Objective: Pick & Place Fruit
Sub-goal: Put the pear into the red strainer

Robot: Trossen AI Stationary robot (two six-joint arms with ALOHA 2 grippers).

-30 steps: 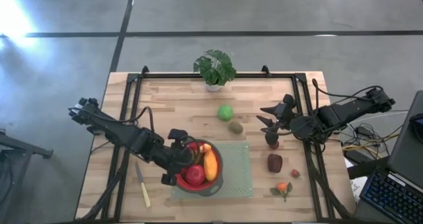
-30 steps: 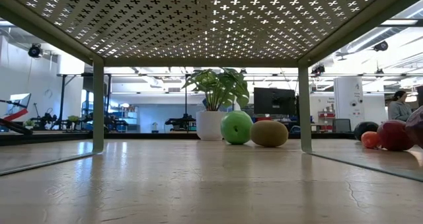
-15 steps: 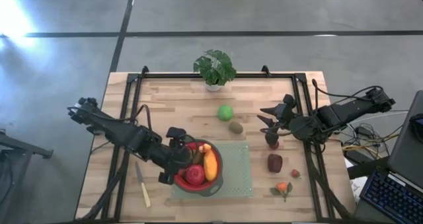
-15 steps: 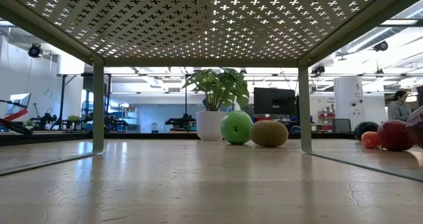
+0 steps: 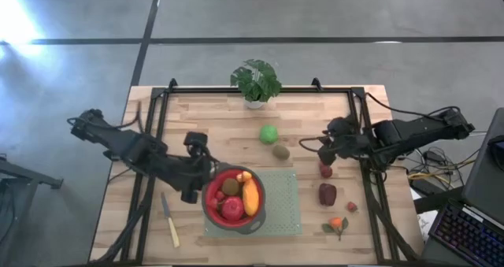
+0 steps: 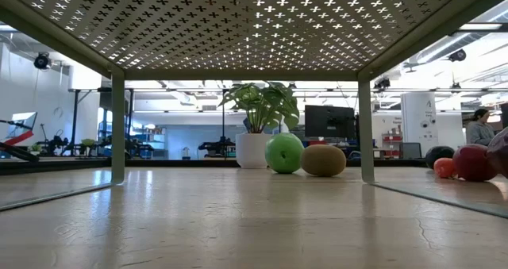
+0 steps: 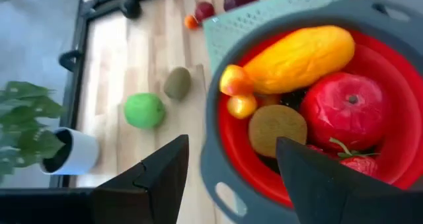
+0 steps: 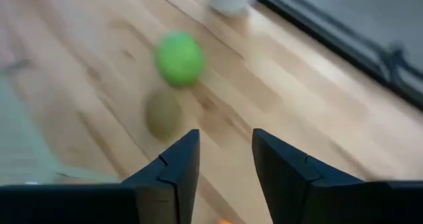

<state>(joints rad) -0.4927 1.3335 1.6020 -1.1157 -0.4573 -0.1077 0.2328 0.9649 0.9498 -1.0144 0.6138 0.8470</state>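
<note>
High view: the left gripper (image 5: 194,166), jaws parted and empty, is positioned beside the red round bowl (image 5: 214,213) holding an orange elongated fruit (image 5: 251,196) and red apple (image 5: 232,209). The right gripper (image 5: 326,149), jaws narrowly parted and empty, is placed near the green ball (image 5: 269,134) and brown kiwi (image 5: 281,152).

Low view: ball (image 6: 284,153) and kiwi (image 6: 323,160) are seen side by side.

We see a wooden table (image 5: 205,121) carrying a potted plant (image 5: 255,82), a green ball (image 5: 269,133), a kiwi (image 5: 280,152), a green mat (image 5: 285,204) under a red bowl (image 5: 211,210), a knife (image 5: 170,221), a dark-red lump (image 5: 327,194) and small red and orange pieces (image 5: 339,222).
</note>
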